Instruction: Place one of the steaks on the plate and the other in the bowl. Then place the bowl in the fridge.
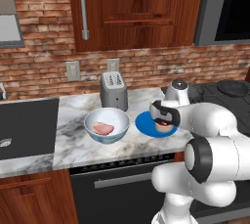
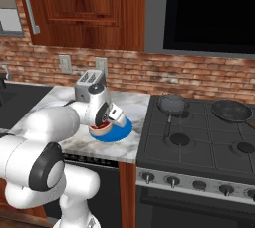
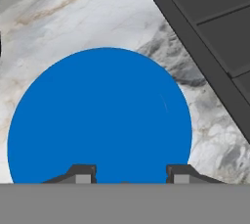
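Pincer [image 3: 128, 175] half-open over plate [image 3: 100, 115]

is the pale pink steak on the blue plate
No, the pale pink steak lies inside the bowl, which stands on the counter left of the blue plate.

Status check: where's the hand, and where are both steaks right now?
Hand low over blue plate, jaws part open around dark steak. Pale steak in bowl. Toaster behind bowl, nothing in the way.
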Controlling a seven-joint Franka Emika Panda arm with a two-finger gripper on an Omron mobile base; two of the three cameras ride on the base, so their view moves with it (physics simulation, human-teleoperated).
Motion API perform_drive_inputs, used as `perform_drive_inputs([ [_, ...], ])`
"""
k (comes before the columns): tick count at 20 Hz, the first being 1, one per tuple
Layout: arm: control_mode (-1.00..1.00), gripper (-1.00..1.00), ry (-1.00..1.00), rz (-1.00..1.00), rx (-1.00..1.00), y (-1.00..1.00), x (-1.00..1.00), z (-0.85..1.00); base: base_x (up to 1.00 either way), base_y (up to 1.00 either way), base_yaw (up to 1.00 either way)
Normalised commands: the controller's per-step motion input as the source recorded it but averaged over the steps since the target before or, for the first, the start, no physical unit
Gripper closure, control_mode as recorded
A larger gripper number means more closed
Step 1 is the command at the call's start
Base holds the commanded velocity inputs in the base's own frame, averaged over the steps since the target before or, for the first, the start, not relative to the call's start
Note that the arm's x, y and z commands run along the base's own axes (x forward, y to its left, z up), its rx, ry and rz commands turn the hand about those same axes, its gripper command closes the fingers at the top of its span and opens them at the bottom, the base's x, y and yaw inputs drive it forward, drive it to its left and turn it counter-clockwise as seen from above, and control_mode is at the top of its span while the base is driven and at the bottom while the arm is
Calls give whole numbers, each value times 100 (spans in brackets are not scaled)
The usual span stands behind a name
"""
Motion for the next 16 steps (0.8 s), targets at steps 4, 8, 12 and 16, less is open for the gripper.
perform_drive_inputs([
  [4,-100,100,-2,3,2,0,23,-21,0,0,0],
  [8,-100,100,-10,2,0,-3,30,-21,0,0,0],
  [12,-100,100,-6,3,0,-4,36,-11,0,0,0],
  [16,-100,100,-8,4,0,-11,56,-8,0,0,0],
])
